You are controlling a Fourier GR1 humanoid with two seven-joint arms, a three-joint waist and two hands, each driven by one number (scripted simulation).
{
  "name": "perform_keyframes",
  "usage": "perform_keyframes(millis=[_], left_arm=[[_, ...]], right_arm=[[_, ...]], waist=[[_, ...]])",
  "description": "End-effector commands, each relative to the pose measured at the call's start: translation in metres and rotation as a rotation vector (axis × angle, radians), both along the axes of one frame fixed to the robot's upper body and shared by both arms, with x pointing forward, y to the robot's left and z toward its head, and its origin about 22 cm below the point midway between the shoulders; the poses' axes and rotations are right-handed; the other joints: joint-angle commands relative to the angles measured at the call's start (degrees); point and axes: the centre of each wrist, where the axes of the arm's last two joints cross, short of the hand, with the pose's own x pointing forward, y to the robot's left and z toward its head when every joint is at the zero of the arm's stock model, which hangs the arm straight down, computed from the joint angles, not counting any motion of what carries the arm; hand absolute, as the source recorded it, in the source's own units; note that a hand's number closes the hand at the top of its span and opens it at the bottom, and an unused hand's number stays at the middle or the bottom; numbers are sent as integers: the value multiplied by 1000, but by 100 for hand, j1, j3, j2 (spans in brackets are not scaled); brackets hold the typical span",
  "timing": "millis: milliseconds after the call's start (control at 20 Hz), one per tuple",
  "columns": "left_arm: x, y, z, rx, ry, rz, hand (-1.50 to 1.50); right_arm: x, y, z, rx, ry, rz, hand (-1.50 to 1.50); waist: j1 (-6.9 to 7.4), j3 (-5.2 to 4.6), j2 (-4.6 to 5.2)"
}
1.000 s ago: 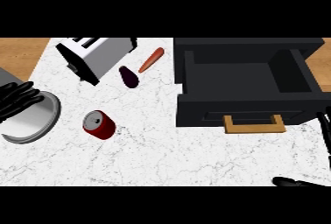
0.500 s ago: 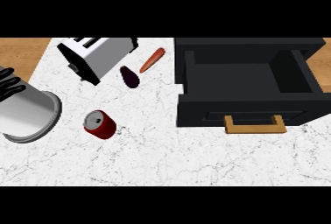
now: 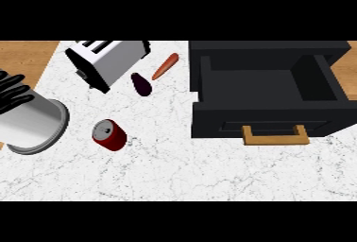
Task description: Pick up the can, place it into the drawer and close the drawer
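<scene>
Nothing done yet: my left hand point(image 3: 14, 92) rests open and empty, can point(image 3: 110, 135) on the tabletop point(image 3: 174, 172), drawer point(image 3: 230, 120) standing open.

- can point(image 3: 109, 135): dark red with a silver end, sitting left of centre. Looks upright I think, silver end pointing up.
- drawer point(image 3: 272, 119): black, pulled open, upper right of the frame, with the tan handle point(image 3: 275, 137) on its lower edge.
</scene>
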Motion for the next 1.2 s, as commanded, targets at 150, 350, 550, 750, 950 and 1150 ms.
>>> perform_keyframes(millis=[150,350,550,750,950,1150], left_arm=[[16,-36,-20,-29,101,-27,-150],[36,-73,-24,-25,99,-22,-150],[33,-61,-52,-2,104,-7,-150],[30,-81,-59,27,89,-9,-150],[30,-91,-87,39,105,17,-150],[26,-108,-110,66,113,44,-150]], right_arm=[[-16,1,5,27,-1,6,-150],[-6,-13,7,16,8,-20,-150],[-30,-18,-6,17,9,-5,-150],[-14,-23,13,1,-8,-14,-150],[-39,-23,-4,-2,10,-8,-150],[-24,-18,4,8,-3,-7,-150]], waist=[[-27,-43,70],[-22,-44,76],[-37,-45,72],[11,-44,71],[-26,-45,72],[-1,-46,74]])
